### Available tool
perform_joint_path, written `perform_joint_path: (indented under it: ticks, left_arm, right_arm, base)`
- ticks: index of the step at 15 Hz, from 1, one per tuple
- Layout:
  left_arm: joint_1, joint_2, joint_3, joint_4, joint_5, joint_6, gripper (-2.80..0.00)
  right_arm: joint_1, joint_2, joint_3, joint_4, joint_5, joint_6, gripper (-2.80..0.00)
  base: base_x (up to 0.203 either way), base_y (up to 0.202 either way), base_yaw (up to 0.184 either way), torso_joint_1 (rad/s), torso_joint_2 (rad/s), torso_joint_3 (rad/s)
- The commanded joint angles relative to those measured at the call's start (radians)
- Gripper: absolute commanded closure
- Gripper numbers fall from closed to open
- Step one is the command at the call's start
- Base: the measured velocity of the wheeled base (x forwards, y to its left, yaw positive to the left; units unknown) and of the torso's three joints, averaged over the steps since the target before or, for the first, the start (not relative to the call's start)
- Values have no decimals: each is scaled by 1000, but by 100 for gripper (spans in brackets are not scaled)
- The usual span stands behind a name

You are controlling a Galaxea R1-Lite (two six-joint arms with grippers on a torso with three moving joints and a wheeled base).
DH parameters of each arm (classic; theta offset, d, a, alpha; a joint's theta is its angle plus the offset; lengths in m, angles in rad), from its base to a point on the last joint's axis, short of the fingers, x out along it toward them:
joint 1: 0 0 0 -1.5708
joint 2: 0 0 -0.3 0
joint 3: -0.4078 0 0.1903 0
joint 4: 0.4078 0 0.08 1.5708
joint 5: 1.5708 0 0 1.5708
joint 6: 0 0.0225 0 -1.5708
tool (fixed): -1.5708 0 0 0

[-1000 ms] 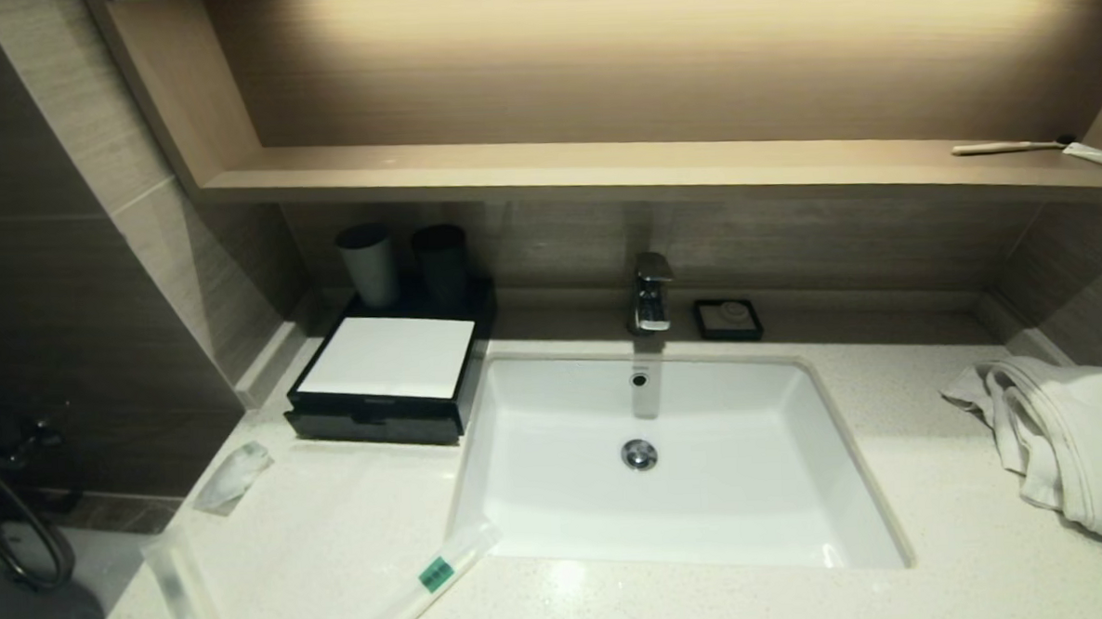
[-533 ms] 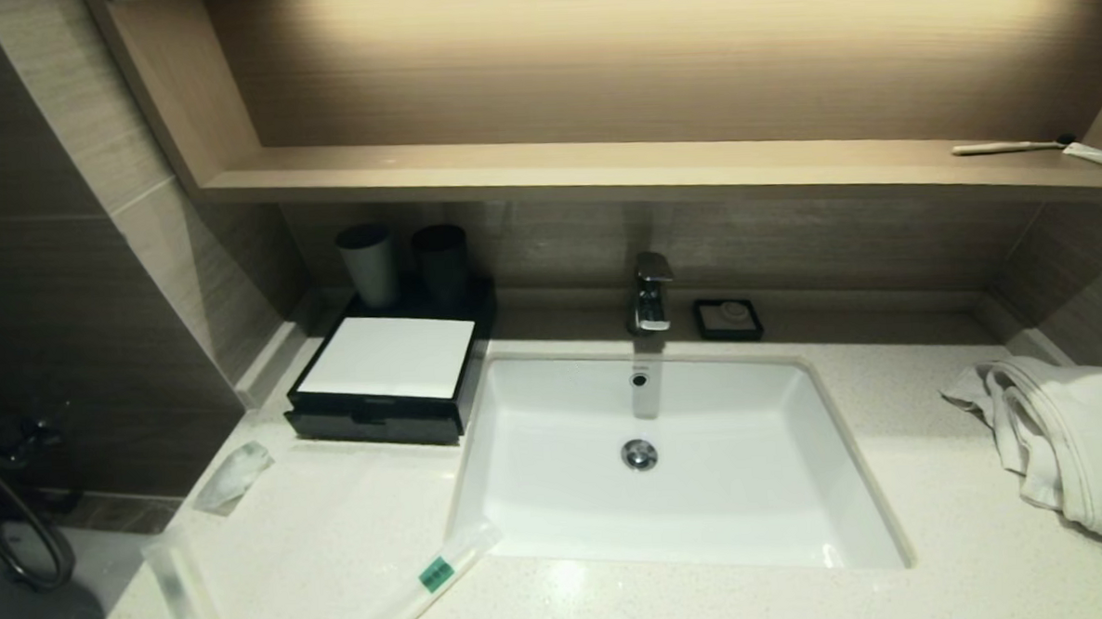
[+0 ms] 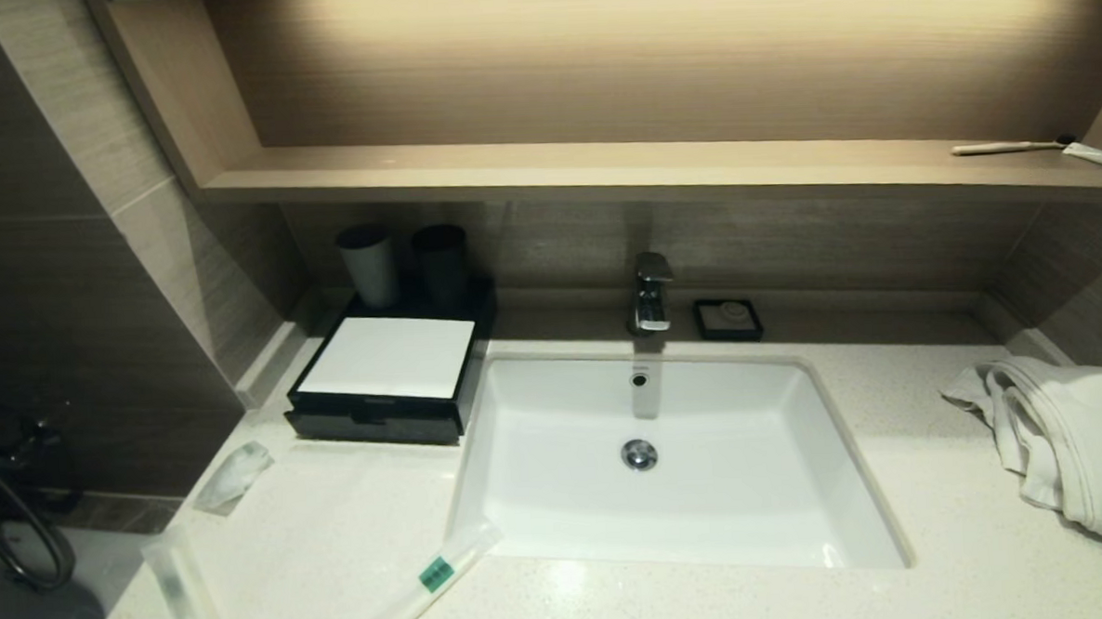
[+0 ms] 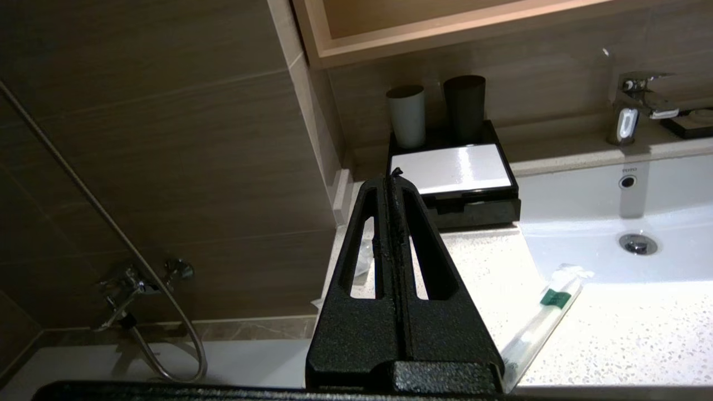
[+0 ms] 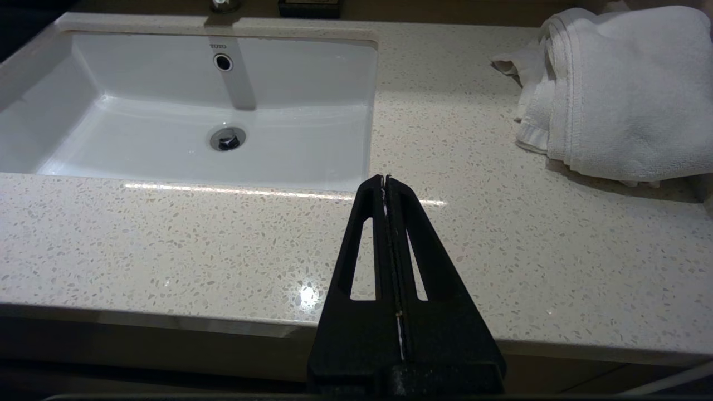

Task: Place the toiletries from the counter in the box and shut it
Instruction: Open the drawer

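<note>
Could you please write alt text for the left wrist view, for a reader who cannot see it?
The left gripper, fingers shut and empty, hangs over the counter's left end, pointing toward a closed black box with a white lid. A wrapped toiletry with a green label lies beside the sink; two cups stand behind the box.

head above, wrists low, sharing sink (image 3: 670, 490)
</note>
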Motion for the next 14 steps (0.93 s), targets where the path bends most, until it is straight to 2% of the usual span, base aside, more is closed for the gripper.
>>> perform_joint_path:
  ticks: [1, 9, 14]
  left_arm:
    - [0, 0, -53, 21, -1, 2, 0]
    - [0, 8, -240, 115, 1, 3, 0]
    - [0, 256, -342, 65, 11, -3, 0]
  right_arm:
    - [0, 0, 0, 0, 0, 0, 0]
    - [0, 2, 0, 0, 0, 0, 0]
    - [0, 1, 0, 0, 2, 0, 0]
  base:
    - [0, 0, 0, 0, 0, 0]
    - [0, 0, 0, 0, 0, 0]
    - [0, 0, 0, 0, 0, 0]
